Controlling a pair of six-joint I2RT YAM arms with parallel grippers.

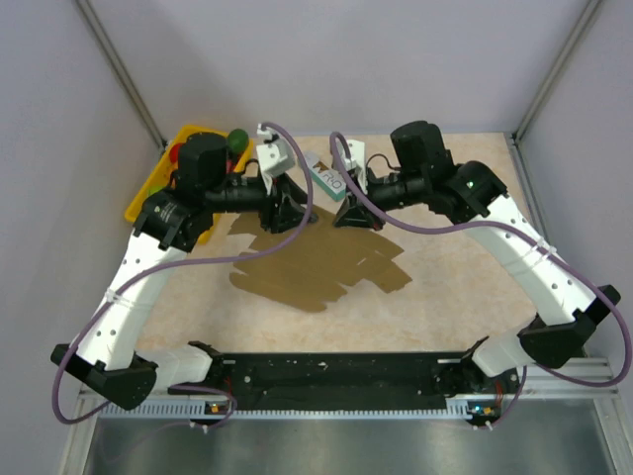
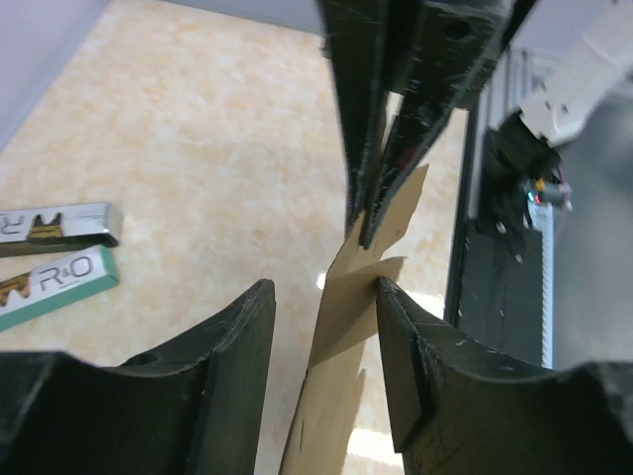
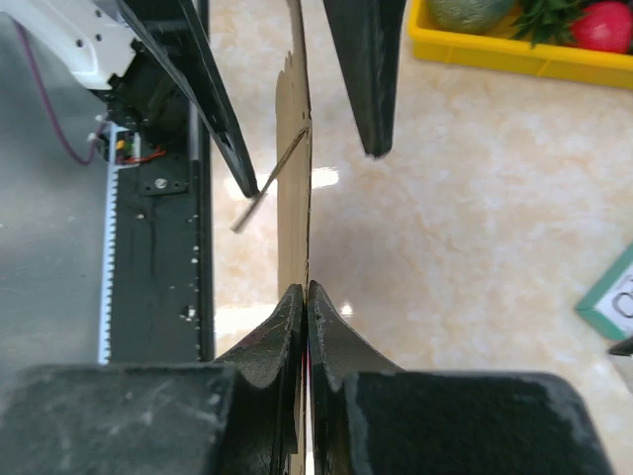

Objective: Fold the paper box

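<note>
Here, the paper box (image 1: 321,269) is pinched at its edge by the clenched right tool (image 3: 306,293); the same edge is straddled, ungripped, by the released left tool (image 2: 322,289).

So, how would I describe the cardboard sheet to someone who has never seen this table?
Start at the beige table. Above its middle hangs a flat brown cardboard sheet with notched flaps, its far edge held in the right pincer. Unlike the small teal printed box and the yellow tray behind it, it is plain and unprinted.
</note>
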